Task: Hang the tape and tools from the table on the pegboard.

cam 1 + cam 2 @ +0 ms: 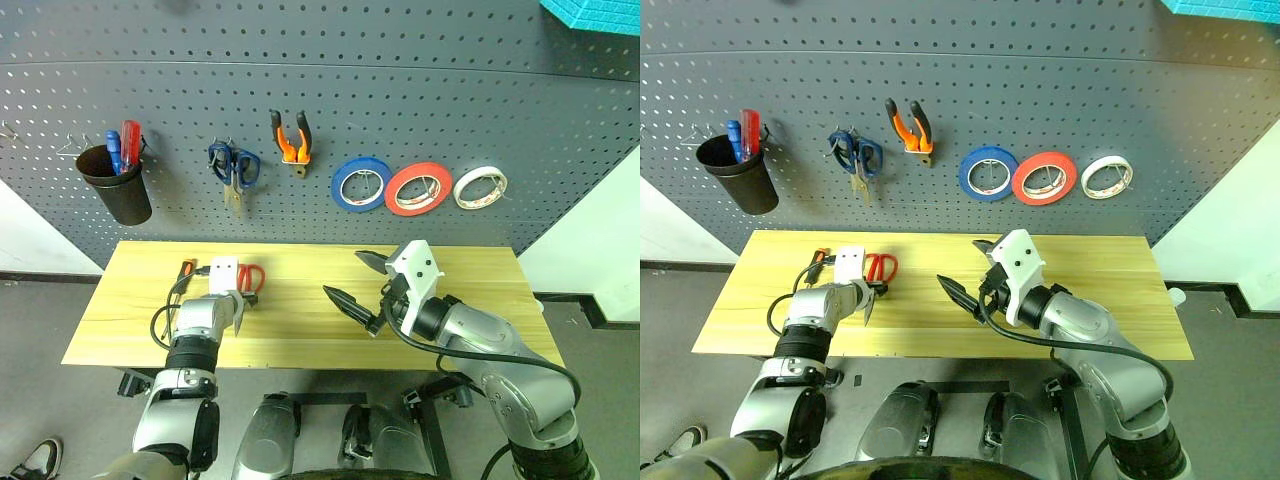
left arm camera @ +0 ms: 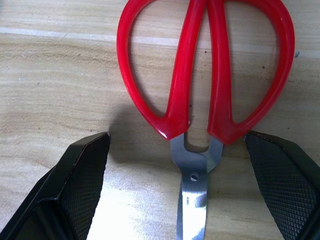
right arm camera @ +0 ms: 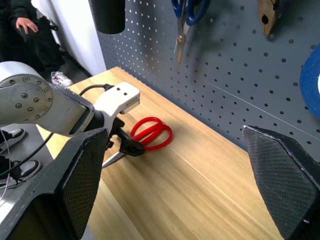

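Your left gripper (image 2: 192, 165), fingers apart, straddles the red-handle scissors (image 2: 205, 70) at the pivot on the table (image 1: 300, 330); closing there may pinch slick blade and let them swivel, while your right gripper (image 1: 365, 280) waits, fingers apart and empty.

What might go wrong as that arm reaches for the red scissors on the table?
The left hand straddles the red scissors at the pivot, where the blades are thin and lie flat on the table; its fingers might slip off. Gripped so near the blades, the scissors might tilt or swing open when lifted.

Workshop — tool-hung pegboard (image 1: 420, 90)
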